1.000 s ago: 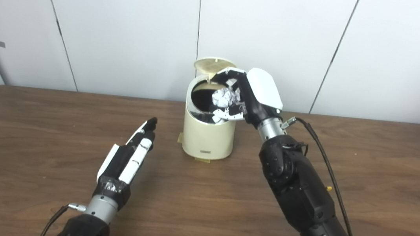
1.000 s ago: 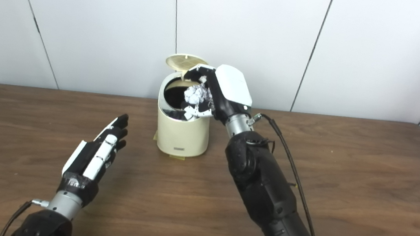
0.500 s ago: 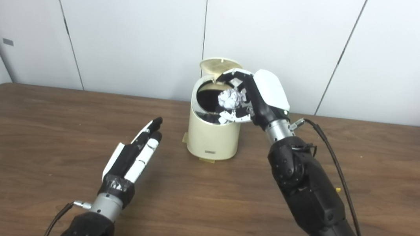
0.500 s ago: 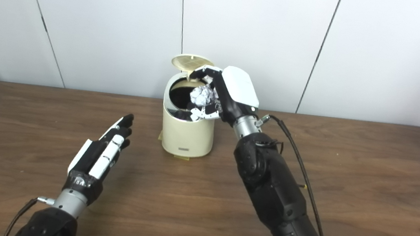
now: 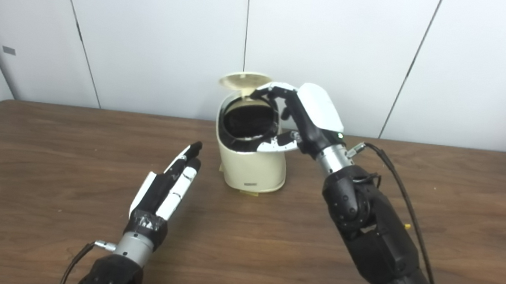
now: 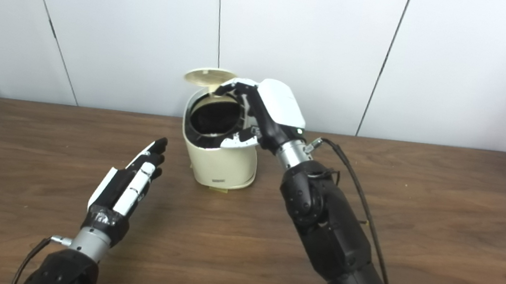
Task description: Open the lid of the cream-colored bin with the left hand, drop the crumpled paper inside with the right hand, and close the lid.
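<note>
The cream-colored bin (image 5: 254, 171) stands at the middle back of the table, leaning to the left. Its round lid (image 5: 245, 80) is raised behind the dark opening. My right hand (image 5: 306, 117) is at the bin's right rim, open, with fingers (image 5: 270, 90) arched over the back of the opening and the thumb (image 5: 281, 140) at the front right rim. No crumpled paper shows in the hand or in the dark inside of the bin. My left hand (image 5: 169, 189) lies open and flat over the table, left of the bin and apart from it.
A black cable (image 5: 399, 197) runs along my right forearm. The wooden table (image 5: 39, 175) ends at a white panelled wall (image 5: 151, 30) just behind the bin.
The paper ball has left my right hand and is out of sight. The fingers have spread. The bin's top has tipped to the left. The left hand has edged slightly toward the bin.
</note>
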### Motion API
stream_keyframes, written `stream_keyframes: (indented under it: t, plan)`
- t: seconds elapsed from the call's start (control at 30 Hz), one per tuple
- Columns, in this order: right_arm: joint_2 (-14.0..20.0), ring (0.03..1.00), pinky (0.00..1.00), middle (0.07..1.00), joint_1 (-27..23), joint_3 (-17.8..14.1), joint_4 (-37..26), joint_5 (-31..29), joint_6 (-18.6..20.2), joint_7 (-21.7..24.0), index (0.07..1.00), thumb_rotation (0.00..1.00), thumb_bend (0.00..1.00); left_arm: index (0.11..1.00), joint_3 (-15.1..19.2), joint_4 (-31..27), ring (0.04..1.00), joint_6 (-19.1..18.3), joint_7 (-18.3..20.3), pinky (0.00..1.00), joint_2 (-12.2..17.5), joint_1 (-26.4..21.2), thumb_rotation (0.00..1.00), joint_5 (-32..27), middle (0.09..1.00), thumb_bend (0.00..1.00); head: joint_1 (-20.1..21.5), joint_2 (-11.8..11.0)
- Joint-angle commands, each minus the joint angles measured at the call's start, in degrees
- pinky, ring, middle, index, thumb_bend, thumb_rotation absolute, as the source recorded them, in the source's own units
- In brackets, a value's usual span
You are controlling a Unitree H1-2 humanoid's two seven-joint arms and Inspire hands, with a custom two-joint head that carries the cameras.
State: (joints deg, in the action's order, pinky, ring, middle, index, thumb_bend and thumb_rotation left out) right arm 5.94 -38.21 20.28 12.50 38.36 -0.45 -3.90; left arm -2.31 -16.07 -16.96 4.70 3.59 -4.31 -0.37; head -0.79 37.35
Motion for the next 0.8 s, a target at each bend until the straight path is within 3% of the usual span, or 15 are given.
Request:
stream_keyframes:
  t: [0.0, 0.77]
  plan:
    - [0.17, 0.694, 0.63, 0.707, -2.87, -0.61, -0.76, -0.28, -1.71, -0.32, 0.65, 0.09, 0.97, 0.989, -0.03, -1.18, 1.0, 0.28, -0.36, 1.0, -0.17, -1.89, 0.83, 0.28, 0.999, 0.55, -0.04, 0.06]
    - [0.67, 0.684, 0.63, 0.686, -2.28, -1.73, 0.74, 0.32, -1.65, -1.13, 0.661, 0.08, 0.93, 0.998, 0.92, -0.62, 1.0, 1.41, 0.31, 1.0, -0.04, -1.9, 0.82, -0.67, 0.996, 0.55, 0.87, 0.36]
